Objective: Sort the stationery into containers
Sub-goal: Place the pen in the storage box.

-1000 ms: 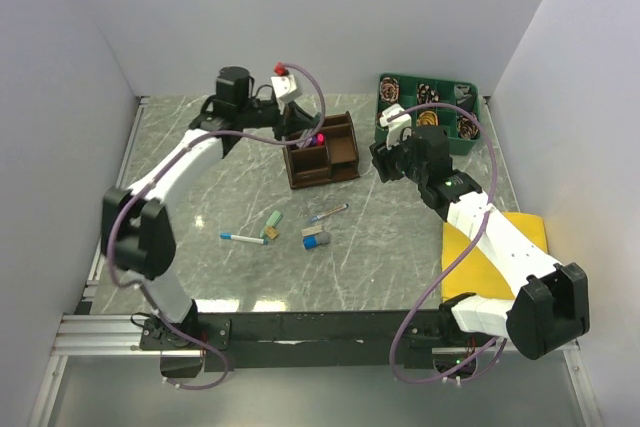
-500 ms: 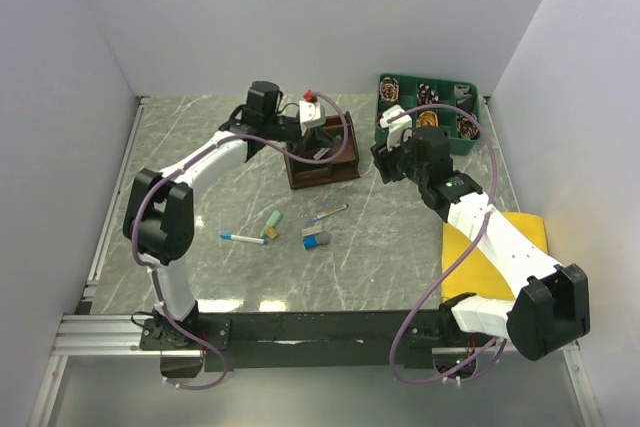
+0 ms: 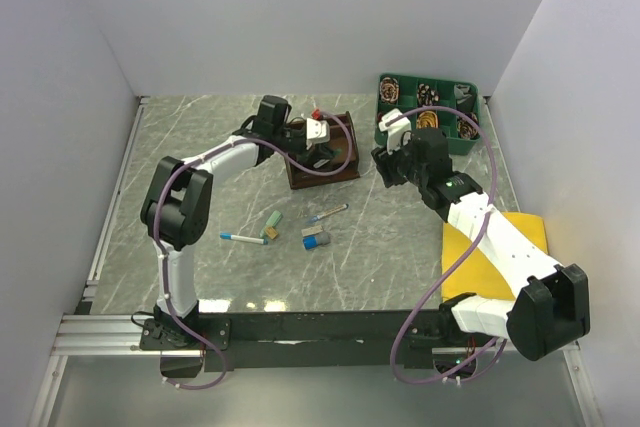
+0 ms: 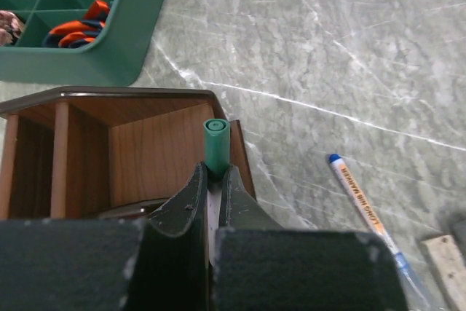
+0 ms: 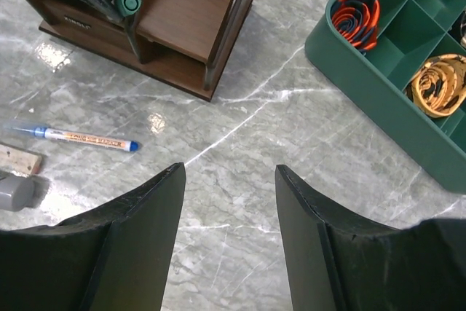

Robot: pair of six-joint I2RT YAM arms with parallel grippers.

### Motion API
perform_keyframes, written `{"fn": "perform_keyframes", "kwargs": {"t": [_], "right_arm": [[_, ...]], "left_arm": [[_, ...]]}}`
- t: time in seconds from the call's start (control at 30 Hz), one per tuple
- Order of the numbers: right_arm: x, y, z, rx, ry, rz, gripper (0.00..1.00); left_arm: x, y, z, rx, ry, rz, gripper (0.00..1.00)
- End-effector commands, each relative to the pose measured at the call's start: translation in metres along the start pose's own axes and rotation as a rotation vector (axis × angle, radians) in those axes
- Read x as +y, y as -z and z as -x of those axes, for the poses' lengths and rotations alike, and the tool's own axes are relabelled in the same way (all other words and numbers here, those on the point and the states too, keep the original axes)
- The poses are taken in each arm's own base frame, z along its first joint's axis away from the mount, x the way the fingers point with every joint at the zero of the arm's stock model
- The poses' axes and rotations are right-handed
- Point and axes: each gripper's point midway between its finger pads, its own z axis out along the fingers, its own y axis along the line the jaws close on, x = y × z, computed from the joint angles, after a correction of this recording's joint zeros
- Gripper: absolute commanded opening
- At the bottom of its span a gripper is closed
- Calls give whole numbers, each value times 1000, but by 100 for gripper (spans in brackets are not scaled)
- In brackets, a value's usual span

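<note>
The dark brown wooden organiser (image 3: 335, 169) stands mid-table. My left gripper (image 3: 325, 153) hangs over it, shut on a green marker (image 4: 215, 143) whose round end pokes out past the fingertips (image 4: 195, 180) above a compartment (image 4: 145, 151). The right wrist view shows that green marker (image 5: 131, 2) at the organiser (image 5: 191, 12). My right gripper (image 3: 386, 169) hovers open to the right of the organiser, with only marble between its jaws (image 5: 229, 172). Loose stationery lies nearer the arms: a blue-capped pen (image 3: 243, 238), a green piece (image 3: 272, 219), a tan piece (image 3: 268, 235), another pen (image 3: 328, 213), blue-grey pieces (image 3: 317, 239).
A green tray (image 3: 470, 142) of rolled-up fabric ties stands at the back right, close behind my right gripper. A yellow cloth (image 3: 495, 247) lies under the right arm. White walls enclose the table on three sides.
My left arm has swung right, carrying its gripper from behind the organiser's left side to over the organiser, folding at the elbow. The right arm has stayed still.
</note>
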Motion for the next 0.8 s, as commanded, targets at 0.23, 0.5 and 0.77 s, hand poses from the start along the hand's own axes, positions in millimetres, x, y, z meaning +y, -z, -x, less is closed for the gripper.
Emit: {"fn": "perform_keyframes", "kwargs": {"t": [0.23,0.5,0.77], "right_arm": [[-8,-3,16,-12,-6,-10,60],[-9,-11,24,-17,-7,0,60],[-10,-10,26,-22,-10,-6,60]], "left_arm": [[25,8,-10,1,-107,120,17],[50,24,-7,5,-111,228,43],[45,53,50,-27,-177,258,61]]}}
